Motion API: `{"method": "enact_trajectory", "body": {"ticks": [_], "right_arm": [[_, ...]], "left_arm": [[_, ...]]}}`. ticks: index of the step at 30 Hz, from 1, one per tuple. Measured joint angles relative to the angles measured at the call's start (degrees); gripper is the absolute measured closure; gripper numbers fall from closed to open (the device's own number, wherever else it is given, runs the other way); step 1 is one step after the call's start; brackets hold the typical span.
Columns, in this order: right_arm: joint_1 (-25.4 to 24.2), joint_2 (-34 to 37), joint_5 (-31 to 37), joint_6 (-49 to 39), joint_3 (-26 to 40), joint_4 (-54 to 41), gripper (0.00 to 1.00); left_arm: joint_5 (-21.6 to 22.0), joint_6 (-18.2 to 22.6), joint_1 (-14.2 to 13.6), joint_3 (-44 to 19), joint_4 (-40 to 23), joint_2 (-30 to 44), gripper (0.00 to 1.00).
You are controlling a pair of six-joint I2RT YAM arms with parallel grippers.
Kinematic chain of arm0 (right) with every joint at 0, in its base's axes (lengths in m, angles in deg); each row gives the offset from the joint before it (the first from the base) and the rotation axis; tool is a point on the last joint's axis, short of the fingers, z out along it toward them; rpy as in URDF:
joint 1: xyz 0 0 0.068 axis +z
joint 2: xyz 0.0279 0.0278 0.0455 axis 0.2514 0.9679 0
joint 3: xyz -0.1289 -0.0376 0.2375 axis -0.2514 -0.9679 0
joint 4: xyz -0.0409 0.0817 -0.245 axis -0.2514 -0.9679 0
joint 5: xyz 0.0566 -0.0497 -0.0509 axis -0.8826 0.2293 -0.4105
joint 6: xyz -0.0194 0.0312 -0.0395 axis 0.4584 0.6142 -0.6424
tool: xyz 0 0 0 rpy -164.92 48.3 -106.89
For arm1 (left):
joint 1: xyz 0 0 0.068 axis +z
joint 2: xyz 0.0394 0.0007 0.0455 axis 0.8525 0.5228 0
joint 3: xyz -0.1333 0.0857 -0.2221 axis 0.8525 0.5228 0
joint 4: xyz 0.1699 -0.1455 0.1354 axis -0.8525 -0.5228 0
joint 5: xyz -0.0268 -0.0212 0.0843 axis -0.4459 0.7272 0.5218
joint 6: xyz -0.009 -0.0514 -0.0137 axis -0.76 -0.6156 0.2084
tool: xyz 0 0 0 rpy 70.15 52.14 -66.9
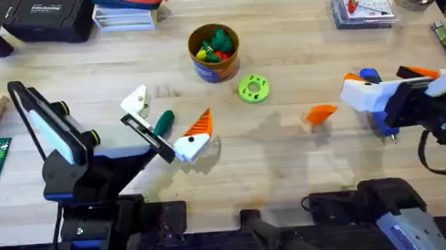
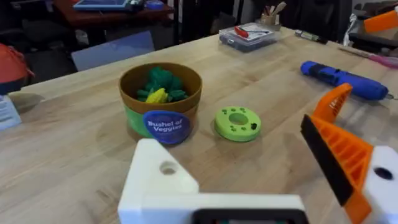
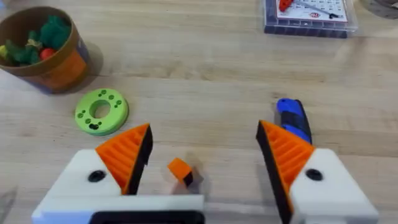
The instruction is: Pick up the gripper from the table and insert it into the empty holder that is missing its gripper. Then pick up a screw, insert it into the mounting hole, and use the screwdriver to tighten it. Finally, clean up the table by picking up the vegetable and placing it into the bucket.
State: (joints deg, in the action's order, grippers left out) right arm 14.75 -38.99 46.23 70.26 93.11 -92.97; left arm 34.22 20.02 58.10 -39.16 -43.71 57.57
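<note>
The left gripper (image 1: 177,134) stands over the middle of the table toward the near edge, its white fingers spread apart and grasping nothing; one finger carries an orange ribbed pad (image 2: 339,149). A small dark-green vegetable (image 1: 163,122) lies on the wood just beside that gripper, between its two fingers as seen from above.

The right gripper (image 3: 202,155) sits over the right part of the table, near the right edge. Its fingers are likewise wide apart and empty. A small orange block (image 3: 180,170) lies on the table between them, touching neither finger. The blue screwdriver (image 3: 293,119) lies flat on the table just beyond one of the right fingers, partly hidden by it.

The bucket (image 1: 214,53) stands upright toward the far edge, slightly left of centre, with green, yellow and red toy vegetables inside. Its blue label (image 2: 166,126) reads "Bushel of Veggies". A lime-green disc with holes (image 1: 253,88) lies flat near the bucket, on its right. An orange wedge-shaped piece (image 1: 319,115) rests on the table between the disc and the right gripper. A clear plastic case (image 1: 363,10) sits at the far right corner.
</note>
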Motion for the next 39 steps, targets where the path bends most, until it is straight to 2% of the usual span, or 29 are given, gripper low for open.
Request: {"method": "enact_trajectory", "body": {"ticks": [11,34,39], "right_arm": [[0.00,0.00,0.00,0.00,0.00,-0.01,0.008],[0.00,0.00,0.00,0.01,0.00,-0.01,0.007],[0.00,0.00,0.00,0.00,0.00,-0.01,0.007]], "left_arm": [[-3.84,-0.02,0.00,-0.01,-0.24,0.01,0.015],[-4.33,-0.10,0.00,-0.01,-0.28,0.00,0.015],[-4.82,-3.59,0.00,-0.01,-0.33,0.01,0.015]]}}
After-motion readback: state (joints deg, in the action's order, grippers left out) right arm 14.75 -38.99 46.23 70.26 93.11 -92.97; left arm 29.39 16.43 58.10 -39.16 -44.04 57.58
